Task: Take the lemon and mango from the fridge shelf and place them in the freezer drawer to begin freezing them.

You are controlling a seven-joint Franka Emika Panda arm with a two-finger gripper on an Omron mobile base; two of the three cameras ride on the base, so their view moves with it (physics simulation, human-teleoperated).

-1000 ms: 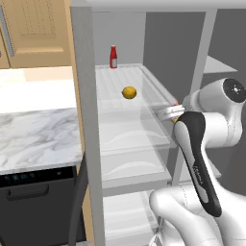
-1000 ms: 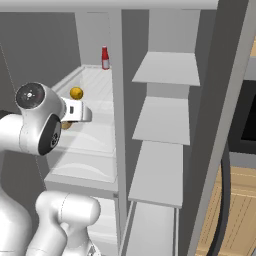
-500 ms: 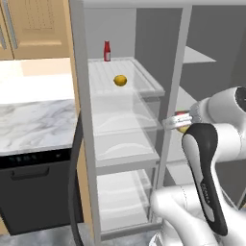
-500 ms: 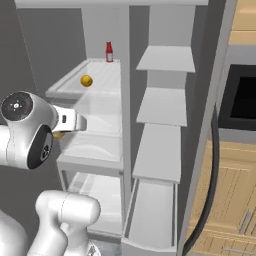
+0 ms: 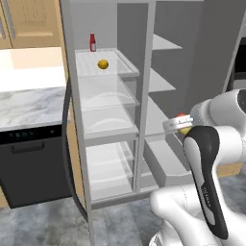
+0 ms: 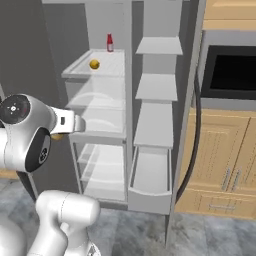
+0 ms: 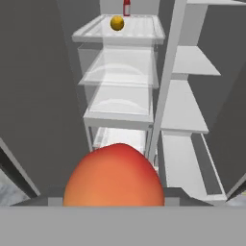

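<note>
Fridge now farther off; gripper (image 5: 183, 126) holds round orange-red mango (image 7: 114, 177).

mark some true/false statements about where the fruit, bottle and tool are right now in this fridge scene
1. The mango is held in the tool. True.
2. The lemon lies in the freezer drawer. False: it sits on the fridge shelf at the top.
3. A red bottle stands behind the lemon on the same shelf. True.
4. The freezer drawer already holds a fruit. False: nothing shows in it.
5. The tool is reaching into the top shelf. False: it hangs outside the fridge, well below and in front of that shelf.
</note>
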